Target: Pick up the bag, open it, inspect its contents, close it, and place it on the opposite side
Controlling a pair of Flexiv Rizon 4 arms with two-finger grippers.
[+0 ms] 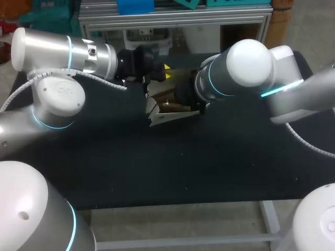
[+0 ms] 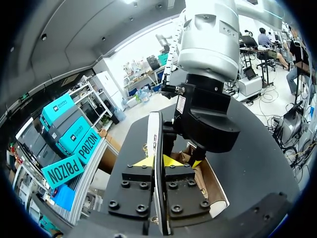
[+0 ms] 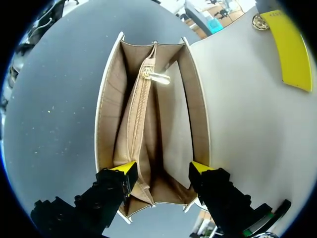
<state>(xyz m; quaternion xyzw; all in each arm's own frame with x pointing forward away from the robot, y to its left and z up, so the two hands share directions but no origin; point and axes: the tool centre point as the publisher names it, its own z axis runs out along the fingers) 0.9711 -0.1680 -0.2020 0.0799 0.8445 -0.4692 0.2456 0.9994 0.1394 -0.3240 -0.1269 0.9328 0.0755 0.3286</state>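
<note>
Left tool [image 2: 157, 161]: clenched on the flap [image 2: 154, 134] of the handbag [image 3: 143, 124], holding it back
Right tool [image 3: 163, 168]: released, poised over the open compartments to inspect

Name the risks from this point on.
1. The left gripper pinches the flap only by its edge; the flap may slip free and drop onto the right gripper.
2. The open right gripper sits at the mouth of the bag; going deeper could snag the zip pocket or tip the bag over.
</note>
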